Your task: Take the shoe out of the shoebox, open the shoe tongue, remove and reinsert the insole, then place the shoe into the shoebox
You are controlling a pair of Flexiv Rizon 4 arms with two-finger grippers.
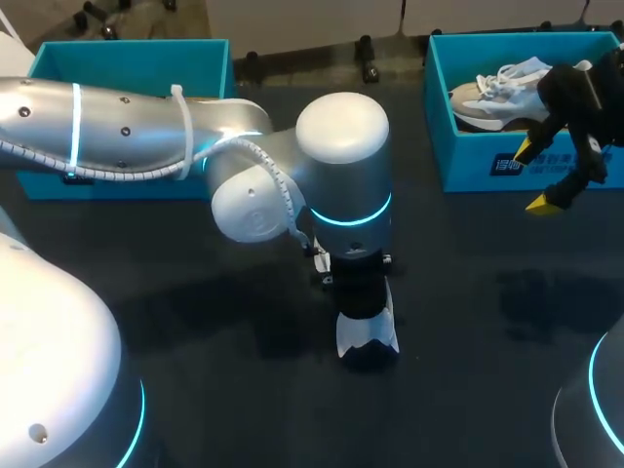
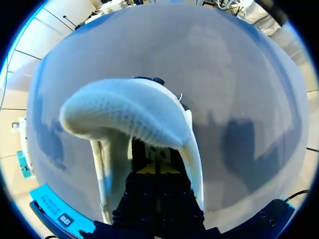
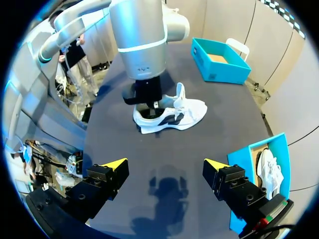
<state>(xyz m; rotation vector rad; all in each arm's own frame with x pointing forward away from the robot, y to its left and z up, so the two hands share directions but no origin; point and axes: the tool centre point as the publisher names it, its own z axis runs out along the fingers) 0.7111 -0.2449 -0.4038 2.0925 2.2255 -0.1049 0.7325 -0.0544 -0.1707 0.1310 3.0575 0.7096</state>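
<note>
Left wrist view: L gripper (image 2: 157, 168) jaws closed inside shoe (image 2: 124, 114), hold unclear; lift may drag shoe; R gripper (image 3: 164, 164) jaws wide open, empty.

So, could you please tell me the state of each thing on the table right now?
Shoe on the table: out of its box, upright on its sole.
Left gripper: down in that shoe's opening.
Right gripper: open, empty, in front of the right shoebox.
Right shoebox: open, holding a second shoe.
Second shoe: lying inside the right shoebox.
Left shoebox: open, no shoe inside.
</note>
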